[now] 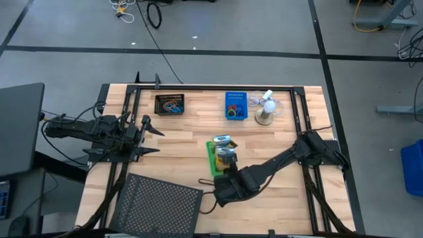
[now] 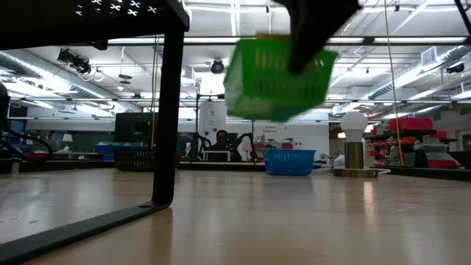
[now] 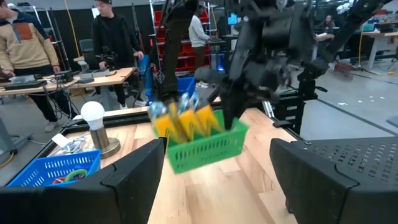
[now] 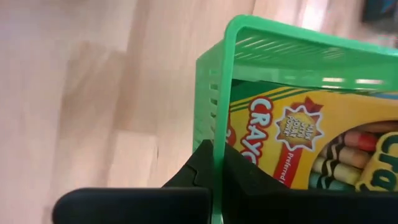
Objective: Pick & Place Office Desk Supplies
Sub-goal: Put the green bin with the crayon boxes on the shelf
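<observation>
Above the table's middle, my right gripper (image 1: 228, 173) pinches the green bin's (image 2: 276, 70) wall, lifting it clear with the crayon box (image 4: 323, 146) inside; my left gripper (image 1: 151, 137) waits spread at left.

Three bins: one green (image 1: 213, 158), one blue (image 1: 236, 105), one black (image 1: 170, 104); one lamp (image 1: 266, 109).
</observation>
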`<control>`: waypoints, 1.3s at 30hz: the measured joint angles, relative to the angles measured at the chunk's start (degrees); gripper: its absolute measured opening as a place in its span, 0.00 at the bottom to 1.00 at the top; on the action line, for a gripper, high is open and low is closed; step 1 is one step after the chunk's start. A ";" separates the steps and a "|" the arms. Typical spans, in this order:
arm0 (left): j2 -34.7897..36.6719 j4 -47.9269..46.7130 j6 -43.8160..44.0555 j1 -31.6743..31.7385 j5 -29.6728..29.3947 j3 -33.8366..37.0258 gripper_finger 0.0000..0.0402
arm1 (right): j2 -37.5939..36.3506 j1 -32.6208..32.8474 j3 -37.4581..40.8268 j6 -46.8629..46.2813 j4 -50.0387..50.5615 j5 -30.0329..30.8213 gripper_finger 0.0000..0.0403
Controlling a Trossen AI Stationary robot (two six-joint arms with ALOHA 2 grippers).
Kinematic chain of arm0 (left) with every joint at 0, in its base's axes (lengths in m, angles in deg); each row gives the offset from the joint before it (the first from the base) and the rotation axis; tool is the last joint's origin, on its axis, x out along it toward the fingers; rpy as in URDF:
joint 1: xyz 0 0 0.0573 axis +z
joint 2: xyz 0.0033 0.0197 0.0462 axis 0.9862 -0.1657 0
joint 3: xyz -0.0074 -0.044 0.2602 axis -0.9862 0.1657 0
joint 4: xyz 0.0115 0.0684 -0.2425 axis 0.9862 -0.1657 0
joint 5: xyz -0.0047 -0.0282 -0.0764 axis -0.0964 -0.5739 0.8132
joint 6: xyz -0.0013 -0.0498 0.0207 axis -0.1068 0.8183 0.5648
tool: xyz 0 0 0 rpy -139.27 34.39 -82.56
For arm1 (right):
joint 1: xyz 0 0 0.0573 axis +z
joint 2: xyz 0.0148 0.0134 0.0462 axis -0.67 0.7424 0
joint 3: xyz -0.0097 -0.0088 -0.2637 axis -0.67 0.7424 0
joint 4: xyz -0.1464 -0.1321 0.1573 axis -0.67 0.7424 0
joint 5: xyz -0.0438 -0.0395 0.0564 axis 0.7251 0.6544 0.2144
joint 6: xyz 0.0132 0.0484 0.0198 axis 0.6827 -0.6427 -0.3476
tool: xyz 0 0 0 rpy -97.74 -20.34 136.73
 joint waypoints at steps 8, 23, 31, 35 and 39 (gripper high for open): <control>0.00 0.00 0.02 0.02 -0.01 0.00 0.75 | -0.77 -3.18 11.04 0.44 -7.67 -3.51 0.01; 0.02 0.59 0.18 0.02 -0.60 0.02 0.75 | -9.16 -10.53 31.91 6.36 -34.99 -11.16 0.01; 0.02 0.76 0.20 0.02 -0.88 0.02 0.75 | -12.11 -14.04 40.06 7.11 -43.43 -9.57 0.01; 0.02 0.79 0.50 0.02 -1.19 0.02 0.75 | -12.67 -14.69 40.43 8.63 -41.73 -8.16 0.01; 0.01 0.79 0.55 0.03 -2.39 0.02 0.75 | -13.46 -15.90 40.60 9.10 -40.65 -9.24 0.03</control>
